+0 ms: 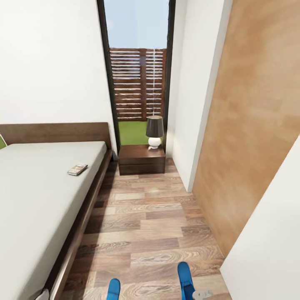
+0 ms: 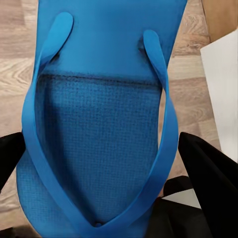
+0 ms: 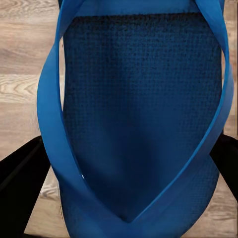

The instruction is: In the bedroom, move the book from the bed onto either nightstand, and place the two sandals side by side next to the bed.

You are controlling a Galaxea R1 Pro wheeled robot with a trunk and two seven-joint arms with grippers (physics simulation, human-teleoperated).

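The book [image 1: 77, 169] lies flat on the bed's off-white mattress [image 1: 37, 196], near its right edge and close to the headboard [image 1: 54, 132]. The nightstand [image 1: 141, 159] stands at the far end of the floor, right of the bed. One blue sandal [image 2: 99, 124] sits between the black fingers [image 2: 208, 173] of my left gripper [image 2: 99, 163], which is shut on it. The other blue sandal [image 3: 139, 114] is held the same way in my right gripper [image 3: 126, 168]. In the head view both sandal tips [image 1: 113, 288] [image 1: 185, 278] poke up at the bottom edge, over the wood floor.
A lamp [image 1: 154, 131] with a dark shade stands on the nightstand, in front of the tall dark-framed window [image 1: 137, 71]. A white wall and a tan wooden panel [image 1: 250, 137] bound the aisle on the right. The wood-plank floor [image 1: 154, 225] runs between bed and wall.
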